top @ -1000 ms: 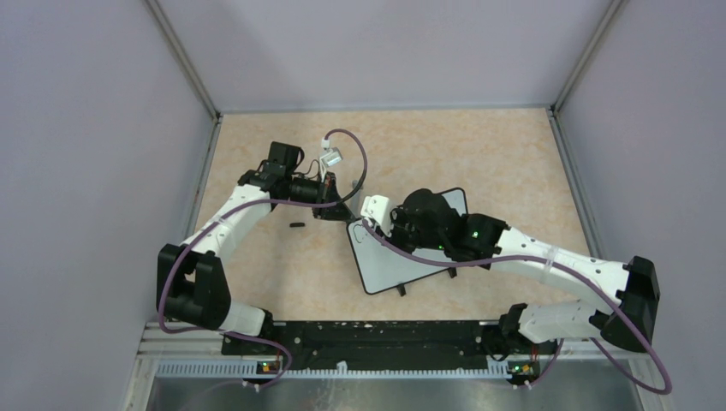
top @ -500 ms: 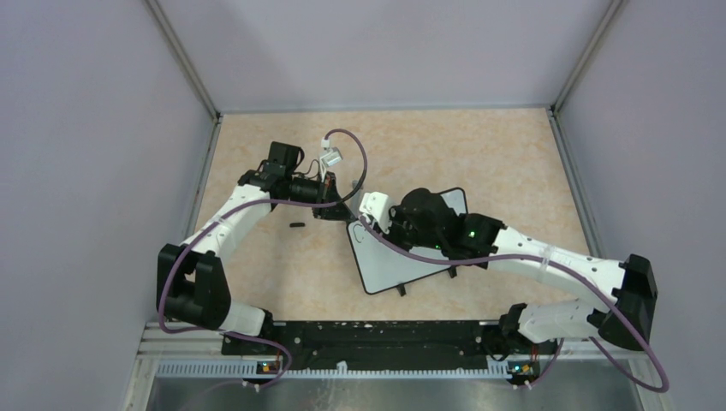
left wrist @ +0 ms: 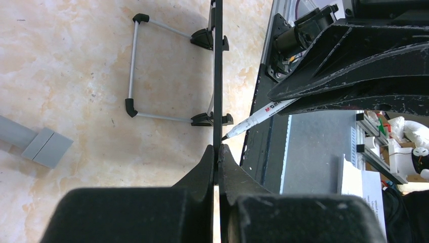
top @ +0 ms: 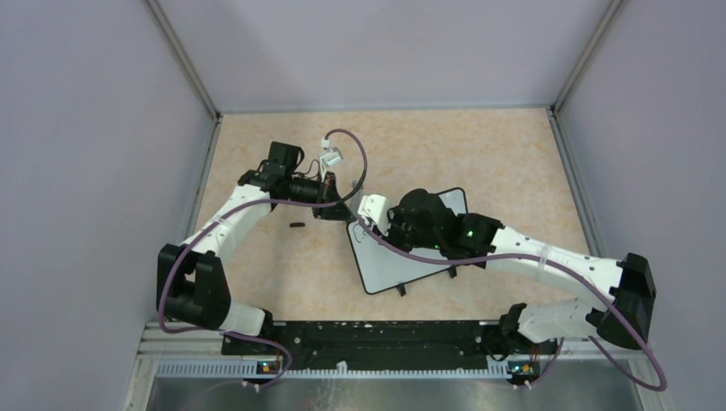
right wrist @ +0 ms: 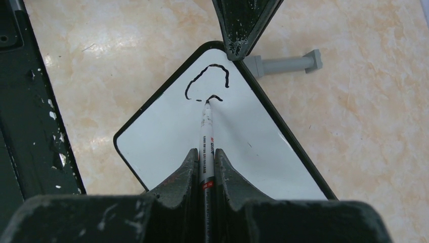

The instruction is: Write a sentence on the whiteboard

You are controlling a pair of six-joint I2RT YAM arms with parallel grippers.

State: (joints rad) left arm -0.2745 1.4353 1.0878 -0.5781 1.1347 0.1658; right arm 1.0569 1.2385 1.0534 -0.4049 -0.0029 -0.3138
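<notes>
The whiteboard (top: 389, 261) lies tilted on the table; it also shows in the right wrist view (right wrist: 253, 147). My left gripper (top: 336, 208) is shut on the board's far corner; in the left wrist view my left gripper (left wrist: 218, 148) pinches the board's thin black edge (left wrist: 217, 76). My right gripper (right wrist: 206, 152) is shut on a white marker (right wrist: 206, 136), tip down on the board. Of the sentence (right wrist: 208, 76), only a black curved stroke and a short stroke by the tip show. The marker also shows in the left wrist view (left wrist: 260, 112).
A small black cap-like object (top: 297, 225) lies on the table left of the board. A grey bar (right wrist: 283, 65) lies beyond the board's far corner. The board's wire stand (left wrist: 132, 76) rests on the table. The black base rail (top: 368, 336) runs along the near edge.
My right gripper with the marker has shifted slightly left over the board's far end. The left arm and the board have not moved.
</notes>
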